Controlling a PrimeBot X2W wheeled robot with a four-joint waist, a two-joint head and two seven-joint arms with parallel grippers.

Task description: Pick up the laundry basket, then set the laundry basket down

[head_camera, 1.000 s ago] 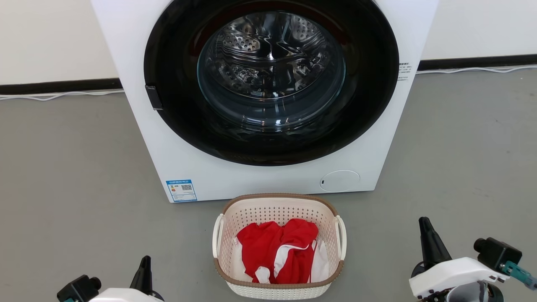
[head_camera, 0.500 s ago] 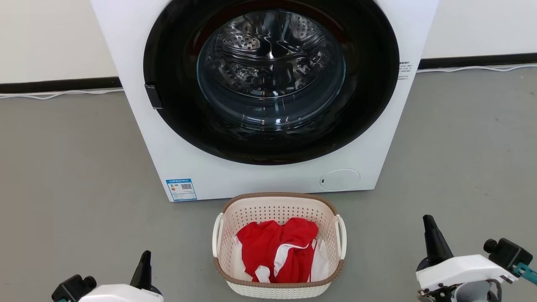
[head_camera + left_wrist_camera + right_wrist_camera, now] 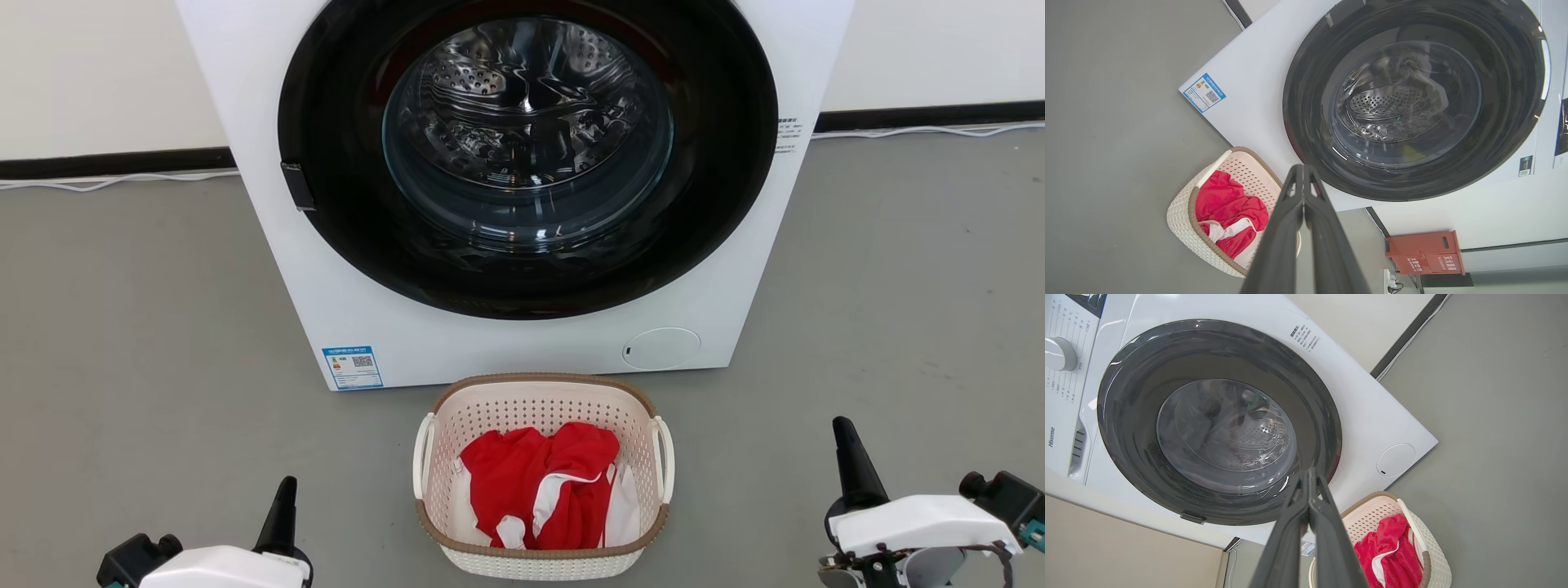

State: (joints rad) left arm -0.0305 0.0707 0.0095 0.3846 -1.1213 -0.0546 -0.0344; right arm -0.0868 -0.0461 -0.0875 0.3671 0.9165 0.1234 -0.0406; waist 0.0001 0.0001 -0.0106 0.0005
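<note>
The laundry basket (image 3: 542, 408) stands on the grey floor just in front of the washing machine, cream-white and perforated, with a brown rim, white side handles and red and white clothes inside. It also appears in the left wrist view (image 3: 1182, 216) and the right wrist view (image 3: 1437, 555). My left gripper (image 3: 283, 498) is shut, low at the lower left, well left of the basket. My right gripper (image 3: 842, 433) is shut too, at the lower right, clear of the basket's right handle. Both pairs of fingers (image 3: 1303, 179) (image 3: 1310, 482) press together with nothing between them.
A white front-loading washing machine (image 3: 367, 310) with a closed dark round door stands right behind the basket. Bare grey floor (image 3: 147, 343) lies on both sides. A white cable runs along the wall's black skirting (image 3: 114, 167). An orange box (image 3: 1423, 253) sits by the wall.
The right gripper has drifted slightly right and the left one slightly up. The view has shifted a touch. The basket stays where it was.
</note>
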